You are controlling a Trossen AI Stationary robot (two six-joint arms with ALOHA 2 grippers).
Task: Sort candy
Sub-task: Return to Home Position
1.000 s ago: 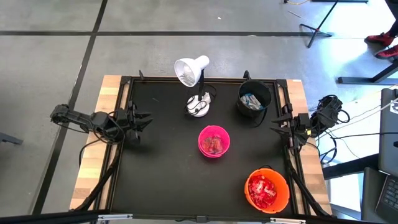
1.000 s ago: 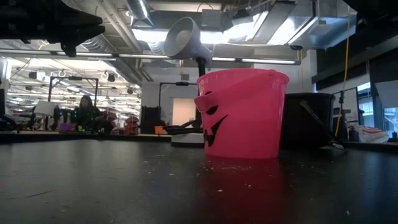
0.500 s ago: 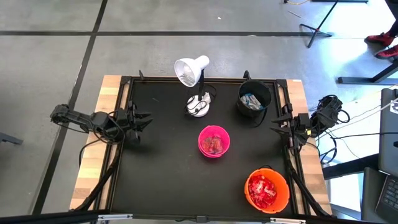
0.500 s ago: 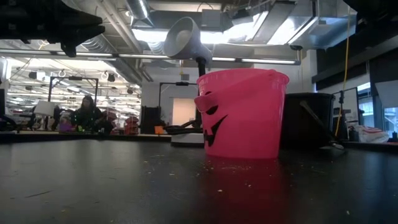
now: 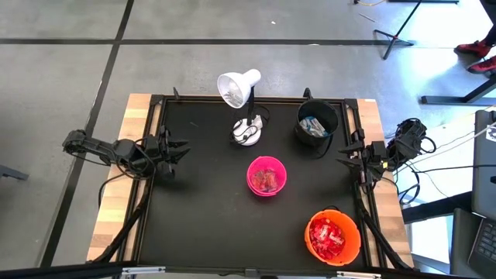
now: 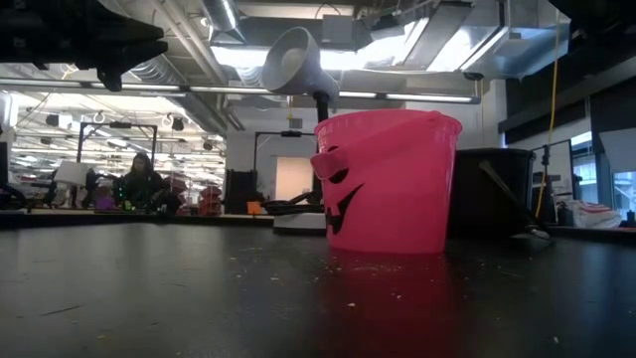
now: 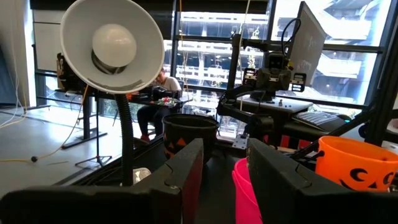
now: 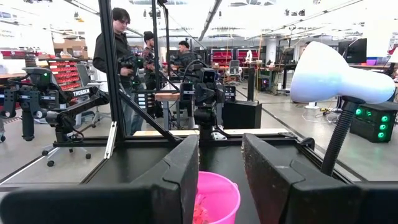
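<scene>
On the black table (image 5: 201, 209) nothing loose is seen: the candy (image 5: 327, 235) lies in buckets, red pieces in the orange bucket (image 5: 355, 232) and pink bucket (image 5: 249, 177), white-and-blue bars in the black bucket (image 5: 335, 116). Sorting is judged finished. The left gripper (image 5: 183, 147) and right gripper (image 5: 341, 156) are parked at opposite table edges, fingers parted, nothing held. Fine crumbs are scattered on the table. A lamp (image 5: 239, 87) stands at the back, and a workshop with people lies beyond.

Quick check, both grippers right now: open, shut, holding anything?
Left gripper: open, empty, at the table's left edge.
Right gripper: open, empty, at its right edge.
</scene>
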